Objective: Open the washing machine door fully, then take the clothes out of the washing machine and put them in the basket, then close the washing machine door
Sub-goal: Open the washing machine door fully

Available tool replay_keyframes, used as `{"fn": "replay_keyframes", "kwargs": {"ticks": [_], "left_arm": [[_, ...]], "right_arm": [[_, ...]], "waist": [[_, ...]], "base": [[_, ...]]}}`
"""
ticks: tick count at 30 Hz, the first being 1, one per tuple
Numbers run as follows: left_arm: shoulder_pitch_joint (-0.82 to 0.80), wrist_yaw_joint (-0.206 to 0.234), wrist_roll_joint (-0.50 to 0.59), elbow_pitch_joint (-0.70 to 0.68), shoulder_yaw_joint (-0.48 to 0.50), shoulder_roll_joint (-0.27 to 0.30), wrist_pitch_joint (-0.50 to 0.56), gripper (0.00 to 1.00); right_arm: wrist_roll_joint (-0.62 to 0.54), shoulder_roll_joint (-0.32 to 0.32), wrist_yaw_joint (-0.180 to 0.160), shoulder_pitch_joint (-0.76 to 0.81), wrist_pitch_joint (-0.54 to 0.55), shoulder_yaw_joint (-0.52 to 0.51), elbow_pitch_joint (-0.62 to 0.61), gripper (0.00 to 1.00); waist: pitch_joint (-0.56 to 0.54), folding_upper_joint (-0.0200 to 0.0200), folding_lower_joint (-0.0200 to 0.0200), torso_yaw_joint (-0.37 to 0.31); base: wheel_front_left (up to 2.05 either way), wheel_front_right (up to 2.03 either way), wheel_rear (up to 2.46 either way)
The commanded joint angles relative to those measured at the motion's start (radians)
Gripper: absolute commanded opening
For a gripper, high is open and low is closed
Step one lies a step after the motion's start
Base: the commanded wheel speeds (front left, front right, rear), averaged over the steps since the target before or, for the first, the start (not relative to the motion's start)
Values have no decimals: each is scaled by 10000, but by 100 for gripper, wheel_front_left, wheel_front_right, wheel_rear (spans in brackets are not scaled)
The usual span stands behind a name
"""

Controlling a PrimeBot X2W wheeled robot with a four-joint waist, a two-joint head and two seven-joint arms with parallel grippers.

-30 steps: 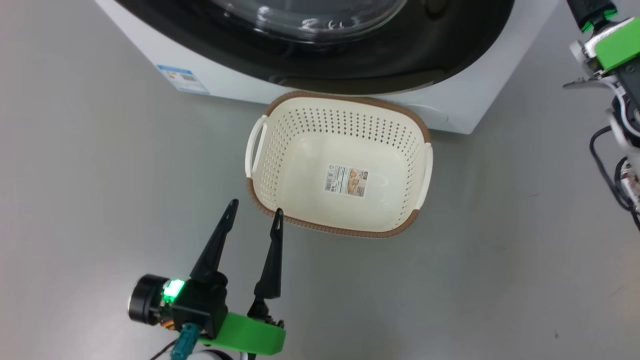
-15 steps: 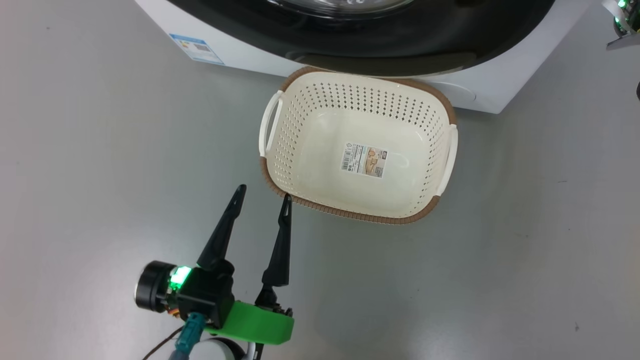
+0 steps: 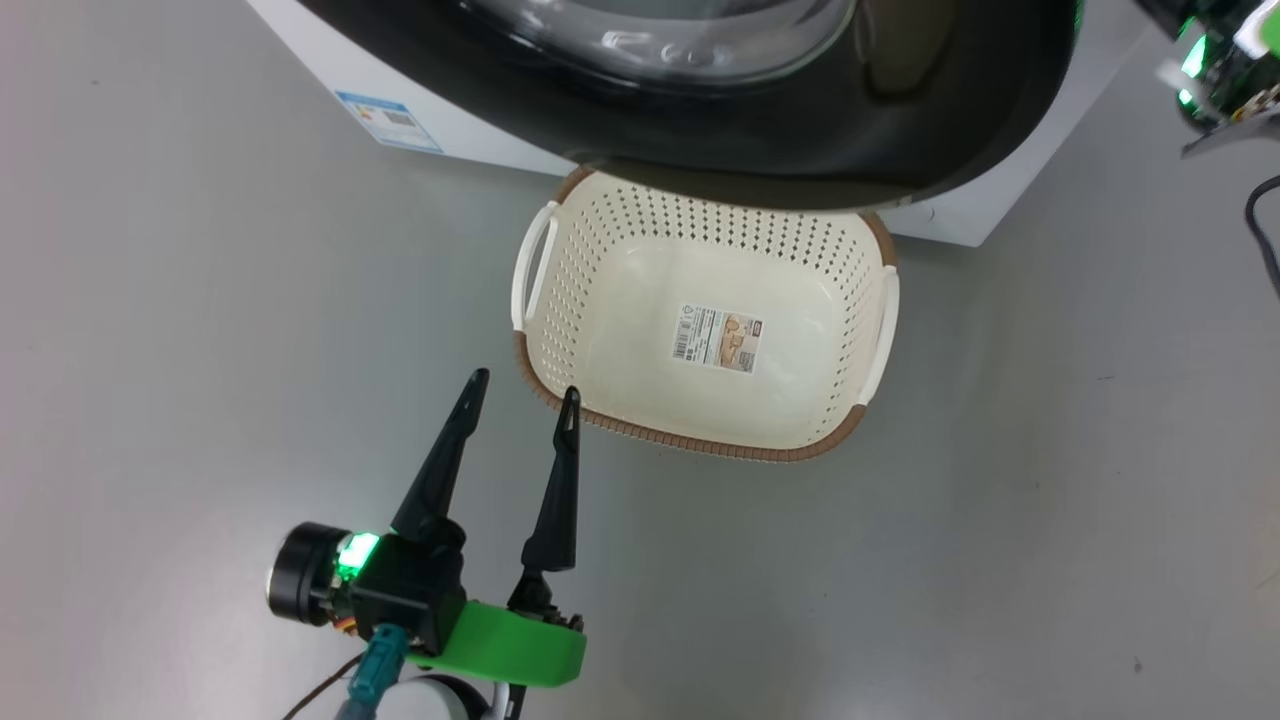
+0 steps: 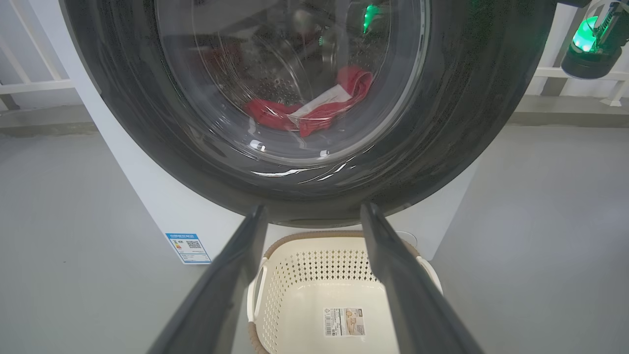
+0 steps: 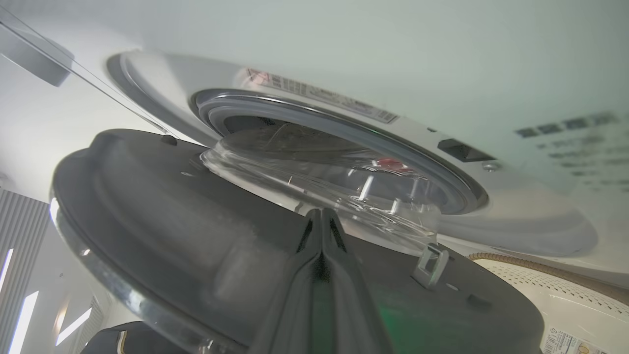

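The head camera looks steeply down from above at the floor (image 3: 200, 350), with the basket (image 3: 580, 290) near centre and the washing machine door (image 3: 800, 150) overhanging the top edge. The left wrist camera sits low, facing the door's front from nearby, with the basket beneath. The right wrist camera, very close to the door's inner face, looks toward the washing machine (image 5: 393, 59). All three views share the door and the basket.

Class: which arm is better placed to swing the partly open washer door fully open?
Right: the shut right gripper lies at the inner face of the washing machine door, while the open left gripper hangs low by the basket.
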Motion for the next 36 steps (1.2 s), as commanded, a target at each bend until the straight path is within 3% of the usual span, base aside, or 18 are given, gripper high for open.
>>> {"fn": "replay_keyframes", "kwargs": {"ticks": [1,36], "left_arm": [[-58,26,1,-219,337,107,-78,100],[734,-144,148,-230,653,106,-78,100]], "right_arm": [[-28,240,79,294,156,39,-377,0],[-643,1243,79,2699,1968,-23,-2085,0]], "waist": [[-118,0,0,-91],[-1235,0,0,-473]], "base": [[0,0,0],[0,0,0]]}}
